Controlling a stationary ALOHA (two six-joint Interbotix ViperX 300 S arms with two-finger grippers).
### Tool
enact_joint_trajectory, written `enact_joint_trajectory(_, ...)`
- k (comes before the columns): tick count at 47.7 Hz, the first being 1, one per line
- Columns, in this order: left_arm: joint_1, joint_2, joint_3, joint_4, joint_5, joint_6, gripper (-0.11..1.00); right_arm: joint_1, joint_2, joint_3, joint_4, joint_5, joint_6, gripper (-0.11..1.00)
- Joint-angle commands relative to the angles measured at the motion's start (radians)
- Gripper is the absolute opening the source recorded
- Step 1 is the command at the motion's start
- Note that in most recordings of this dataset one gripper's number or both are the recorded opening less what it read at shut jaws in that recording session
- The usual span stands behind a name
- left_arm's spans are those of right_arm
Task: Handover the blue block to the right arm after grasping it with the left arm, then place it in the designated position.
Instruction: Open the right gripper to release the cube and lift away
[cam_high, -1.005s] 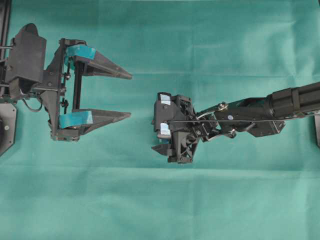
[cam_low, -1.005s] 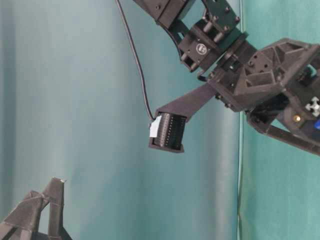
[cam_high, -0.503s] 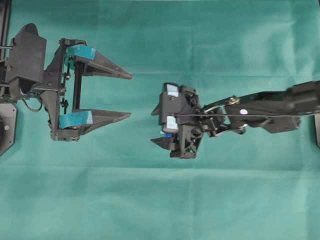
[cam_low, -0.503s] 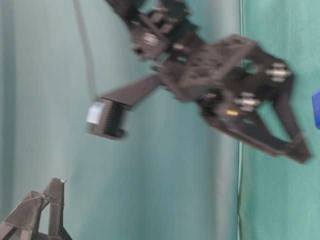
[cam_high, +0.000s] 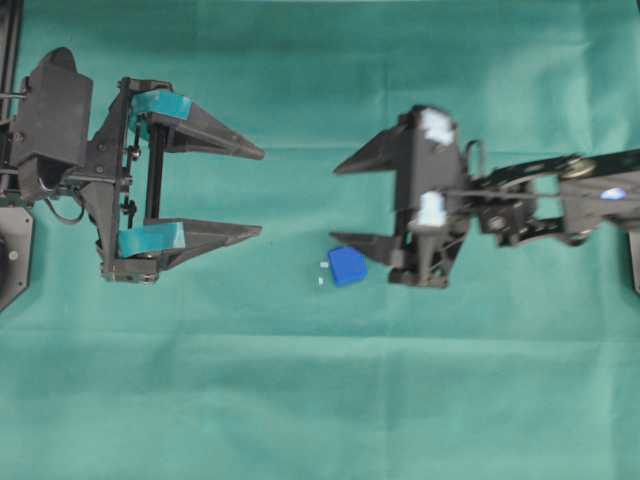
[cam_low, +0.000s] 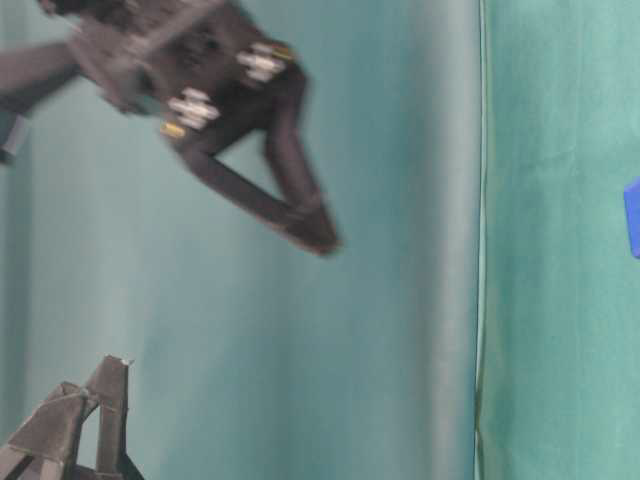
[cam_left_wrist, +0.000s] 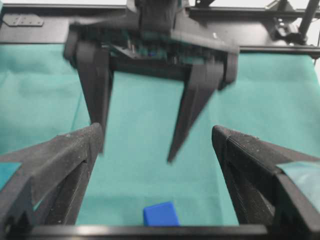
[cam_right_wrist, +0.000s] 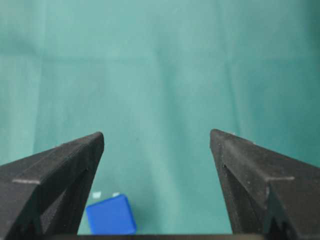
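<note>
blue block (cam_high: 347, 267) now released on green cloth (cam_high: 320, 400) beside white marks (cam_high: 322, 273) | right gripper (cam_high: 345, 205) wide, empty, withdrawn since a second ago | left gripper (cam_high: 262, 192) wide, idle | placement judged near-complete, slightly off

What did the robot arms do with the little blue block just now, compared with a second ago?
The right gripper has pulled back to the right with open jaws, uncovering the blue block, which lies free on the green cloth beside two white marks. The left gripper stayed open and did not move.
</note>
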Motion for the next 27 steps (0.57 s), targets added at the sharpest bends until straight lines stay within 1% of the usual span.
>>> enact_joint_trajectory(1,-0.002,-0.003,-0.020,0.000,-0.005,0.002,1.00,0.005,-0.072,-0.005,-0.012,0.002,-0.002,0.84)
enact_joint_trajectory(12,-0.003,-0.003,-0.020,0.002,-0.005,0.002,1.00,0.014,-0.181,0.017,-0.028,-0.002,-0.002,0.84)
enact_joint_trajectory(19,-0.003,-0.003,-0.018,0.002,-0.005,0.002,1.00,0.026,-0.236,0.029,-0.029,-0.005,-0.002,0.84)
enact_joint_trajectory(27,-0.003,-0.005,-0.020,0.000,-0.005,0.002,1.00,0.034,-0.275,0.043,-0.031,-0.005,-0.002,0.84)
